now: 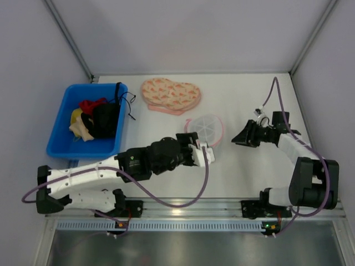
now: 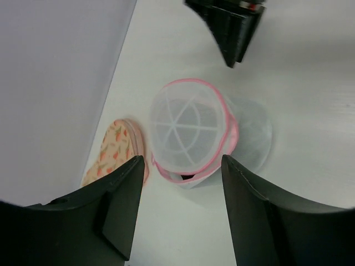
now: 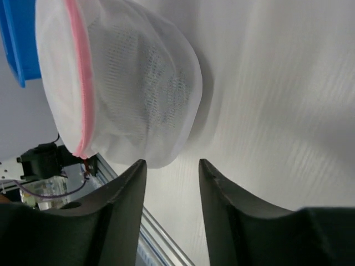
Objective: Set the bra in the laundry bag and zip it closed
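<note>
The laundry bag (image 1: 205, 128), a round white mesh pouch with a pink zip rim, sits mid-table. It also shows in the left wrist view (image 2: 188, 130) and the right wrist view (image 3: 133, 83). A black fabric piece (image 1: 105, 119) lies in the blue bin (image 1: 61, 119) at the left with its straps over the rim. My left gripper (image 1: 206, 154) is open and empty just in front of the bag (image 2: 182, 160). My right gripper (image 1: 237, 139) is open and empty to the bag's right, pointing at it (image 3: 172, 162).
A peach-pink heart-shaped patterned piece (image 1: 170, 95), apparently the bra, lies behind the bag, towards the back wall. The bin also holds red, yellow and beige garments. The right gripper's tip shows at the top of the left wrist view (image 2: 230, 27).
</note>
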Robot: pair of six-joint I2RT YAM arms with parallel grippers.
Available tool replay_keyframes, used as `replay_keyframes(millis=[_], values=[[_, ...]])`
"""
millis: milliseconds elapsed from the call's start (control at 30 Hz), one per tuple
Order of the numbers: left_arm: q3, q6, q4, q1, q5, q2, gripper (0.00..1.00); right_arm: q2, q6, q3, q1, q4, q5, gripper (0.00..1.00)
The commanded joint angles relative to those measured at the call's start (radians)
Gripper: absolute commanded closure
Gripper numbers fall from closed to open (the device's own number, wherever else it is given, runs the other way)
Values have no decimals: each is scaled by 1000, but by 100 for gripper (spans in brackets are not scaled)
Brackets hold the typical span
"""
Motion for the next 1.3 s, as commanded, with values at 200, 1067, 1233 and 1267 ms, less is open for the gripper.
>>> replay_keyframes(millis=[200,1067,1233,1267], values=[[179,-698,-311,611,383,117,45,50,5,-69,265,220,92,74],[36,-1149,-200,938,958,390,41,-293,-337,273,772,-85,56,51],[48,-1139,-82,941,1096,445,41,-449,-378,260,621,-30,375,18],[50,-1146,-69,941,1111,457,42,-471,-337,222,600,-7,453,1]])
